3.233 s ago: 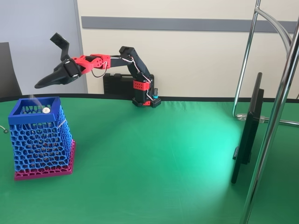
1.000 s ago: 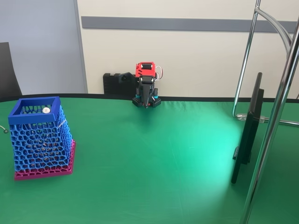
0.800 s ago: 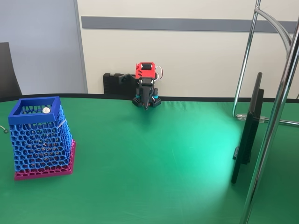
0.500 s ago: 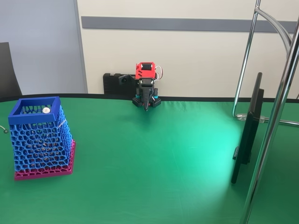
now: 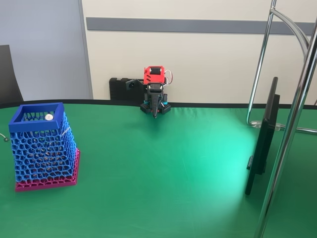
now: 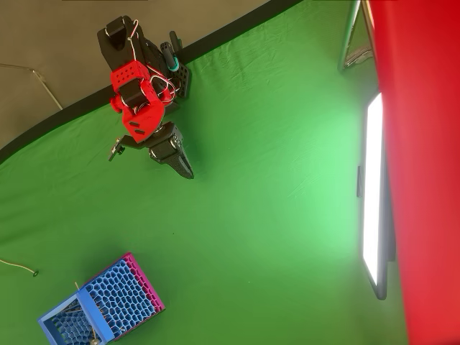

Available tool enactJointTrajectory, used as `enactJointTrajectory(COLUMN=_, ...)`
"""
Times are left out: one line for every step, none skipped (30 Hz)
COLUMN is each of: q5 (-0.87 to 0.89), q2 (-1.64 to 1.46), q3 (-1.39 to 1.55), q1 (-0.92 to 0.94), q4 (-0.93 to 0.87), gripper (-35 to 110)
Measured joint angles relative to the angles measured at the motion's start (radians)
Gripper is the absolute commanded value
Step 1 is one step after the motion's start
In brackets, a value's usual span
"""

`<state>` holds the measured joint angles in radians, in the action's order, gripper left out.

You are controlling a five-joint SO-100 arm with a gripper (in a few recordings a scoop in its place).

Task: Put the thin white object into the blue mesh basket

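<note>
The blue mesh basket stands at the left of the green table on its magenta base, and it sits at the lower left in the overhead view. A small white round disc rests just inside its rim. A thin pale sliver lies against its right wall; I cannot tell whether this is the thin white object. My gripper is folded back over the arm's base at the far edge, far from the basket. Its fingers point down together. It is shut and holds nothing.
A black case lies behind the arm against the wall. A flat screen and a chrome stand occupy the right side. A thin wire lies left of the basket. Green cloth spreads between arm and basket.
About three seconds ago the arm stretched left with its open gripper above the basket. It has since folded back to its base. Over the last second it barely moved.
</note>
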<state>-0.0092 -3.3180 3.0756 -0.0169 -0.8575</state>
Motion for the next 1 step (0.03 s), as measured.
enactJointTrajectory(q5=0.000, q2=0.000, q3=0.000, q1=0.000, q4=0.000, gripper=1)
